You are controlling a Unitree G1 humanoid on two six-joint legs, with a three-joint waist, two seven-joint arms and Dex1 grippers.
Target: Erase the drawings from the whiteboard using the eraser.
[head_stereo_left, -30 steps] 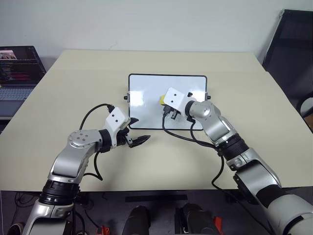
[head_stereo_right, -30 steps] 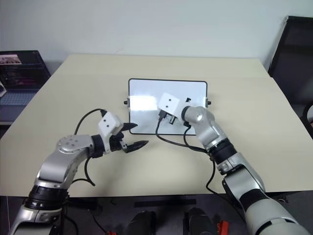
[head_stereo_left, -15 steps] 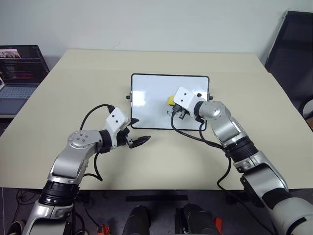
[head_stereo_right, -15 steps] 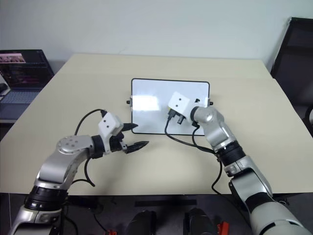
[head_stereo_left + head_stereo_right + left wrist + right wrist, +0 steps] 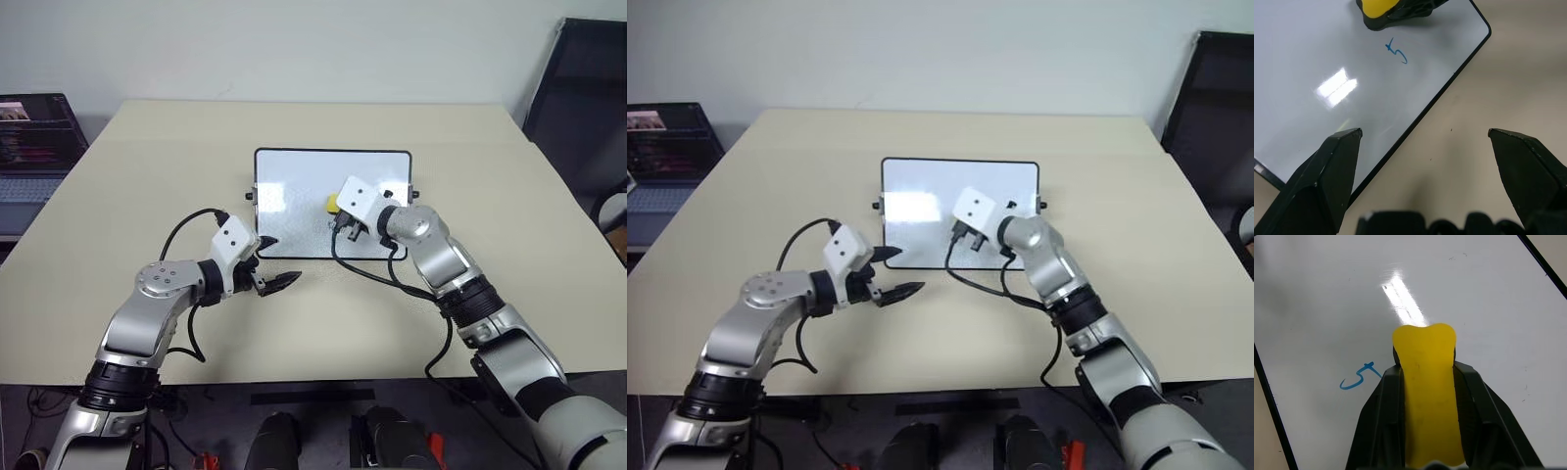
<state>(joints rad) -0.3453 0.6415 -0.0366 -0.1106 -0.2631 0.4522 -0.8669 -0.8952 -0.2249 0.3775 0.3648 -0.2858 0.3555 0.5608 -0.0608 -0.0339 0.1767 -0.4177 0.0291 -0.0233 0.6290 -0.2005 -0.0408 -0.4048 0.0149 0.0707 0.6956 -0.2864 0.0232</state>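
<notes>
the eraser [image 5: 1427,396], a yellow block, is clamped between the two black fingers of the right gripper [image 5: 340,221] and pressed against the whiteboard [image 5: 294,186], just beside a single blue "5"-like mark, the drawings [image 5: 1357,377], which lies near the board's black-framed edge. the whiteboard rests flat near the middle of the beige table [image 5: 147,147], with a bright glare patch on its surface. the left gripper [image 5: 279,264] hovers over the board's near corner with its fingers [image 5: 1327,171] spread wide apart and holding nothing
</notes>
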